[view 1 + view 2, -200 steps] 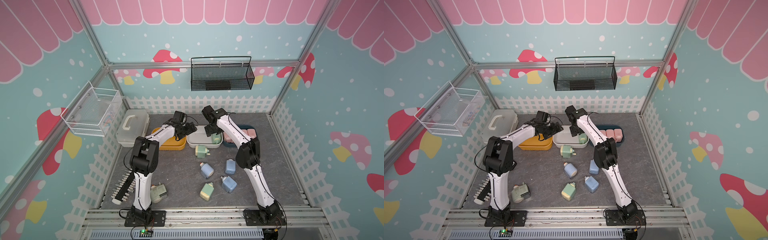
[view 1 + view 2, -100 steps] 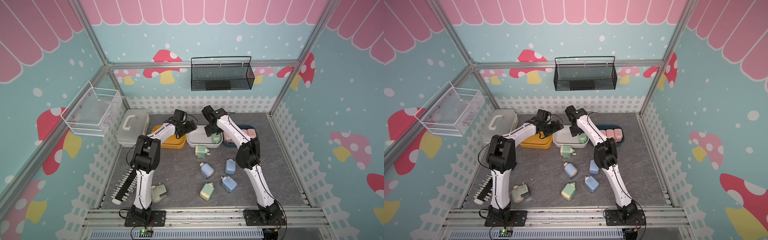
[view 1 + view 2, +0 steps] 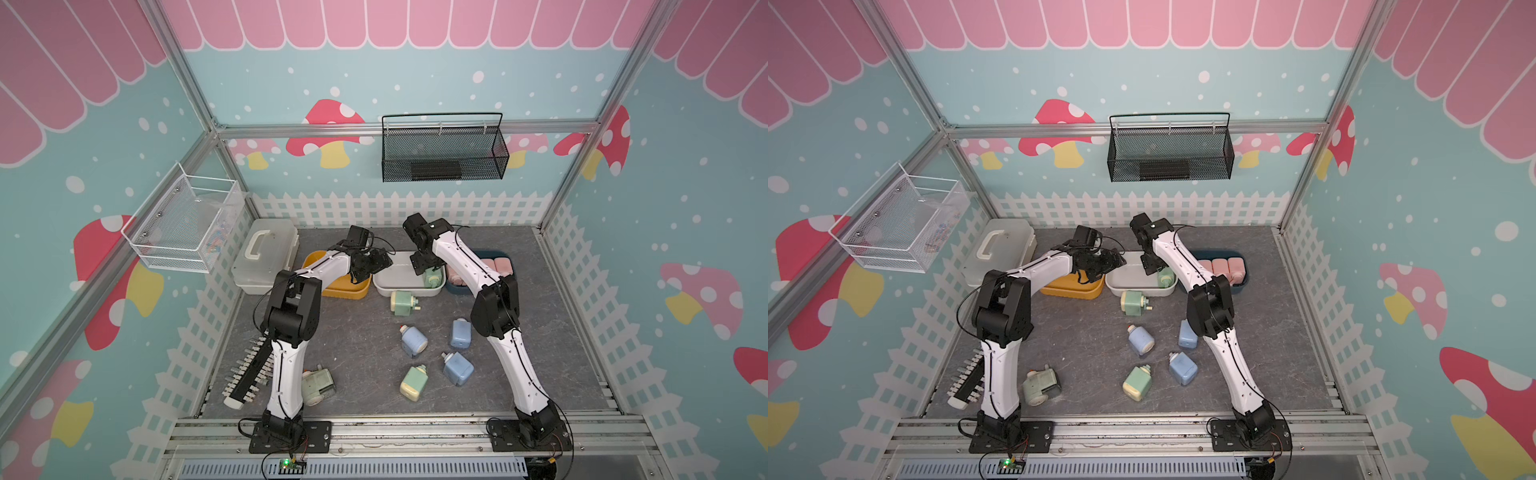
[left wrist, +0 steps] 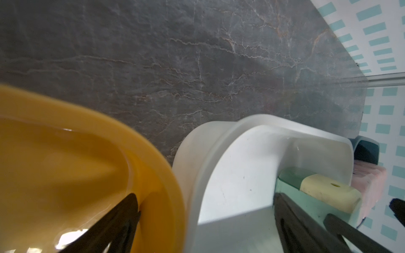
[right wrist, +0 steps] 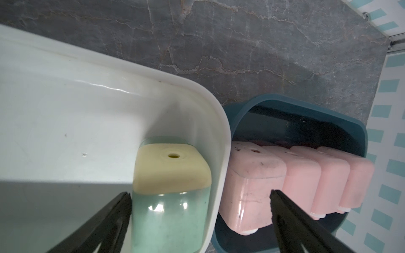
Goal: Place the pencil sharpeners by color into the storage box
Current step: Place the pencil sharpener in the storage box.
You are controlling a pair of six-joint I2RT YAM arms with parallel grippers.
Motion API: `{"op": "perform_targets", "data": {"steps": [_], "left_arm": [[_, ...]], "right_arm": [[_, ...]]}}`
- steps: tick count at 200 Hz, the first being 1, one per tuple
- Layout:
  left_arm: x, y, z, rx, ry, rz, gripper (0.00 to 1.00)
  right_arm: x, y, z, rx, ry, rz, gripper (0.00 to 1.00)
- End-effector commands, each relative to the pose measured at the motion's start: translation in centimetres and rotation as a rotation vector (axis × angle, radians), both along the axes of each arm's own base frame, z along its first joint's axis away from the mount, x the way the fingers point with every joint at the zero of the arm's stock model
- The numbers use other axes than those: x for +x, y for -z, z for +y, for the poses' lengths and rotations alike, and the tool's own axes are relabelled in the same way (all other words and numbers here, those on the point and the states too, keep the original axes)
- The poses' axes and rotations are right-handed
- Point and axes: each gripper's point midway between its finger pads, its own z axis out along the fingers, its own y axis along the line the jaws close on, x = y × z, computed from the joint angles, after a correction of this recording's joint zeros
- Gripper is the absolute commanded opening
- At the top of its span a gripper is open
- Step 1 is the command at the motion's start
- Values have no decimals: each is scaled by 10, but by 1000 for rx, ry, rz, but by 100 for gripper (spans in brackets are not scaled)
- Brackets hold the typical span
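Across the grey counter (image 3: 353, 353), six pencil sharpeners (image 3: 413, 340) lie loose before three trays. The yellow tray (image 3: 349, 291) looks bare where visible, the white tray (image 3: 395, 278) holds one green sharpener (image 5: 171, 197), and the blue tray (image 5: 328, 122) holds four pink sharpeners (image 5: 306, 175). They are likely light, stiff, slick plastic, so grip yours across the flat sides. Your left pincer (image 4: 205, 197) and right pincer (image 5: 200, 193) stand spread and empty.

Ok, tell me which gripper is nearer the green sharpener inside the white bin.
Right. The right gripper hangs open directly over the green sharpener. The left gripper, also open, is at the opposite end of the white bin, over its border with the yellow bin.
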Motion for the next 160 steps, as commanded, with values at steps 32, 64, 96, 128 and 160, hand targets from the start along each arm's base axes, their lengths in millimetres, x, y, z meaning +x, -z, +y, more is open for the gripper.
{"op": "perform_targets", "data": {"steps": [32,64,96,128,160], "left_arm": [[-4,-30,-5,-44,2,-35,96],[-3,-36,-3,-33,1,-55,96],[2,-37,2,-24,-14,-62,96],[-1,-40,5,-25,-21,-64,96],[-8,-50,8,-20,-12,-82,96]], "right_arm": [[-1,10,-11,-88,-5,14,98],[-2,13,-5,-69,-34,30,98],[-2,20,2,-60,-63,42,99],[1,22,1,-68,-44,25,99],[1,30,-4,-107,-40,35,98]]}}
